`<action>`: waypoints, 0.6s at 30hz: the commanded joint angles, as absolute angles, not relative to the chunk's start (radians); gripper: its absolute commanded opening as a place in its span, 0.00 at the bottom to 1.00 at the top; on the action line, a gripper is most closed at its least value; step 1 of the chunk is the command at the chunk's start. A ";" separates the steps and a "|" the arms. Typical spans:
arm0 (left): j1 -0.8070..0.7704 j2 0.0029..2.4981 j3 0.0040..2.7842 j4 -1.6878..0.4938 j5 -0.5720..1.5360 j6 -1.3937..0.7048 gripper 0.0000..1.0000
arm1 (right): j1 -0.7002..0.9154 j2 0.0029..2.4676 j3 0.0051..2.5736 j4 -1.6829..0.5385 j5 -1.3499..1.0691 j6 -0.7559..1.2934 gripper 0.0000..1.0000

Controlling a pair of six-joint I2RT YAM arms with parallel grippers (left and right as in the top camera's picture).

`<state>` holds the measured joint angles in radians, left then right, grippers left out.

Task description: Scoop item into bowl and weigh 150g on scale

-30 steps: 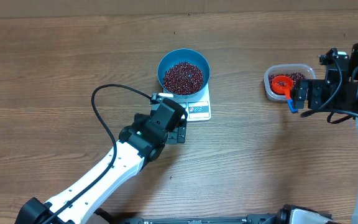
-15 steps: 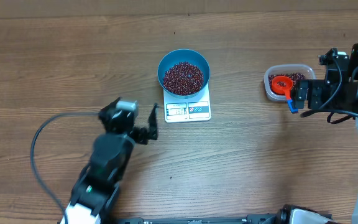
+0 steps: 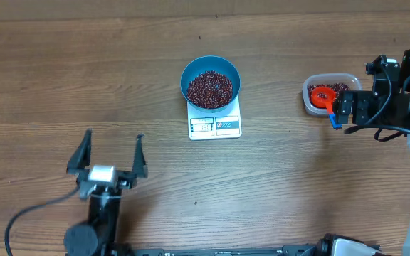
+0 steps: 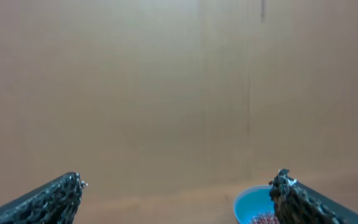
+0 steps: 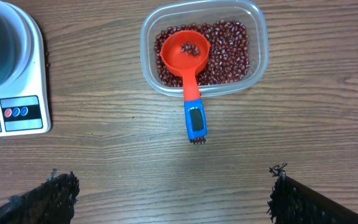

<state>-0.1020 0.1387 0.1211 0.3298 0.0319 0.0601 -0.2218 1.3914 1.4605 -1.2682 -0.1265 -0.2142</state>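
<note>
From above, the blue bowl (image 3: 188,74) sits on the far part of the white scale (image 3: 216,126) at mid-table and is well filled with the beans (image 3: 210,87). Far to the right, the clear tub (image 3: 307,99) holds more beans and the red scoop (image 3: 323,94). The left gripper (image 3: 112,142) hangs near and left, well apart from the scale, its fingers spread wide and holding nothing.

The left wrist view shows mostly a plain brown wall. Only the bowl's rim and a few beans show low at the right, between the parted fingertips.

In the right wrist view, the right gripper (image 5: 174,182) hovers on the near side of the tub with its jaws wide apart and empty. The scoop lies in the tub with its blue handle pointing toward the gripper.

The beans look hard, smooth and light, so they will likely roll and scatter. They cannot be pinched, so any correction goes through the scoop, gripped across the stiff blue handle and kept level.
</note>
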 commanded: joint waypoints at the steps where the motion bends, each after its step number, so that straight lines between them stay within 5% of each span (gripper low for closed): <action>1: -0.056 0.043 0.030 0.372 0.115 0.080 0.99 | -0.223 1.386 1.487 -1.262 -0.133 -0.222 1.00; 18: -0.043 0.003 0.005 0.045 0.124 0.060 1.00 | -0.223 1.386 1.487 -1.262 -0.133 -0.222 1.00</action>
<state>-0.0502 0.0143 0.0086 0.1024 0.1101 0.0589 -0.2218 1.3914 1.4605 -1.2675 -0.1268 -0.2146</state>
